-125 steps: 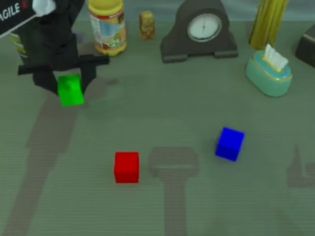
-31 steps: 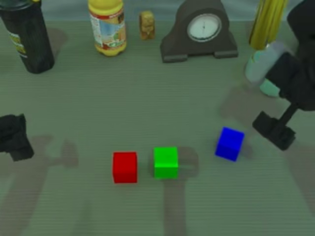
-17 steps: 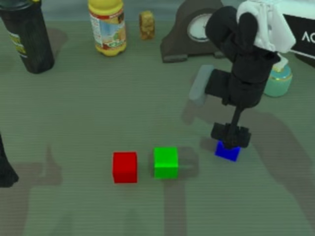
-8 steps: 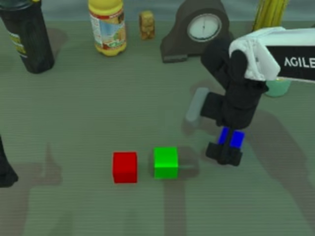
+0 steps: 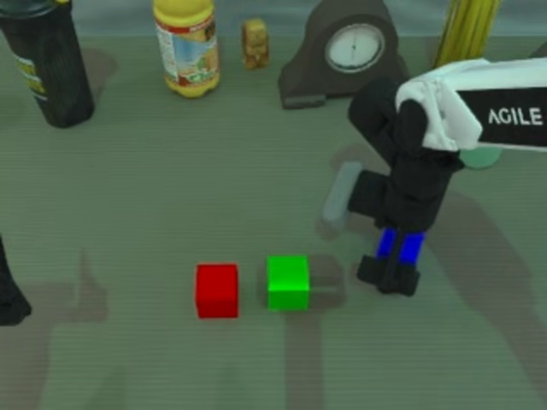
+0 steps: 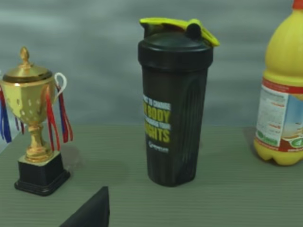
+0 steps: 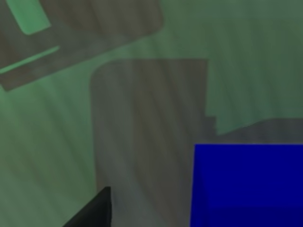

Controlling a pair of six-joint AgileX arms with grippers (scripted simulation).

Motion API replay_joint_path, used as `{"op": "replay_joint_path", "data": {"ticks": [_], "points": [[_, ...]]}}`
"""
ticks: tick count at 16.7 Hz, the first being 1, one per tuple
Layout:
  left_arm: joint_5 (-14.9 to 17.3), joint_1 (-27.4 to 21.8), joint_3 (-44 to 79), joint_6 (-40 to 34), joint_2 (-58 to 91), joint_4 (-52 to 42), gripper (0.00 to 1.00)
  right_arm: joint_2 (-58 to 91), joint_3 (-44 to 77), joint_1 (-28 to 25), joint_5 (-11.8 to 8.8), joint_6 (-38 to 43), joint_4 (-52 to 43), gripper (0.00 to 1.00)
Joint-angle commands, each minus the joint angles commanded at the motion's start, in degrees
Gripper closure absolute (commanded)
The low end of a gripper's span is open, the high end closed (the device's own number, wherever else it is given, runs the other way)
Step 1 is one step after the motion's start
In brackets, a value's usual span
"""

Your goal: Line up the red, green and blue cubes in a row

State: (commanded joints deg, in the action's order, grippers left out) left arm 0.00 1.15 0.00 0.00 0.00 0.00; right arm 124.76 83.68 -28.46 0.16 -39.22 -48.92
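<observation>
The red cube (image 5: 217,290) and the green cube (image 5: 288,282) sit side by side on the table with a small gap between them. To their right lies the blue cube (image 5: 400,245), partly covered by my right gripper (image 5: 389,275). That gripper is down over the cube and open. In the right wrist view the blue cube (image 7: 248,184) fills the corner, and one dark finger (image 7: 94,210) stands apart from its face. My left gripper (image 5: 8,299) is parked at the table's left edge, open and holding nothing.
Along the back stand a black shaker bottle (image 5: 43,68), a yellow bottle (image 5: 185,47), a small brown figure (image 5: 255,43), a dark clock (image 5: 346,55) and a golden trophy (image 5: 466,34). A teal box (image 5: 483,156) is half hidden behind the right arm.
The left arm set the green cube beside the red one and withdrew to the left. The right arm swung in and came down over the blue cube, sinking slightly in the last half second.
</observation>
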Motion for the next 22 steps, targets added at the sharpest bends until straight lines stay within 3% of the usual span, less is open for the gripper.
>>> {"op": "replay_joint_path", "data": {"ticks": [11,22], "points": [[0.0,0.0,0.0,0.0,0.0,0.0,0.00,0.0,0.0,0.0,0.0,0.0,0.0,0.98],[0.0,0.0,0.0,0.0,0.0,0.0,0.00,-0.8,0.9,-0.1,-0.2,0.1,-1.4,1.00]]}}
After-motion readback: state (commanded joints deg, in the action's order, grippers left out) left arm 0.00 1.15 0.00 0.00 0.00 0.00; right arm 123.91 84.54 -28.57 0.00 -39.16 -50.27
